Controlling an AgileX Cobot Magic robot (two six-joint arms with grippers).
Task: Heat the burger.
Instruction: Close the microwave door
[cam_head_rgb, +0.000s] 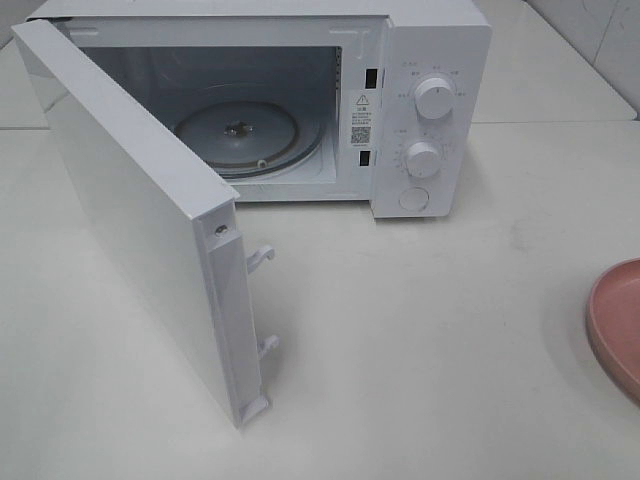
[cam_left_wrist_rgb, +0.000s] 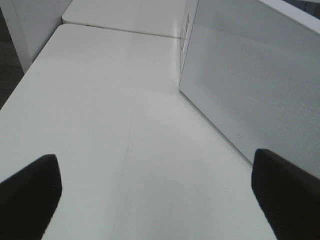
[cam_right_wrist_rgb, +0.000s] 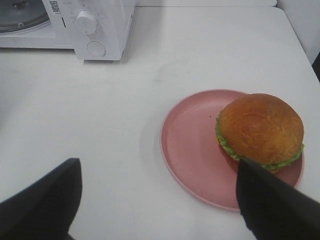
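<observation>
Between my right jaws, which stand wide apart and hold nothing, lies bare worktop, with the pink plate just ahead and toward one fingertip. On that plate sits the burger, pushed toward the rim farthest from the microwave; one dark fingertip overlaps its lettuce edge in my wrist view, but I cannot tell whether it touches. My left jaws are also spread wide and empty, hanging over worktop just beside the outer face of the microwave door.

From the high camera, the door is swung fully out and the glass turntable inside is bare. Only a sliver of the plate shows there, well apart from the microwave on its knob side; the burger itself is out of that view.

So I judge the opening step done and the pick-up still to come. My right jaws are not yet centred on the burger. Next I need to shift toward it, come down so the fingertips straddle the bun, and close gently, since it looks soft and could squash or shed its layers. Then comes a carry across to the turntable, clearing the door frame.
</observation>
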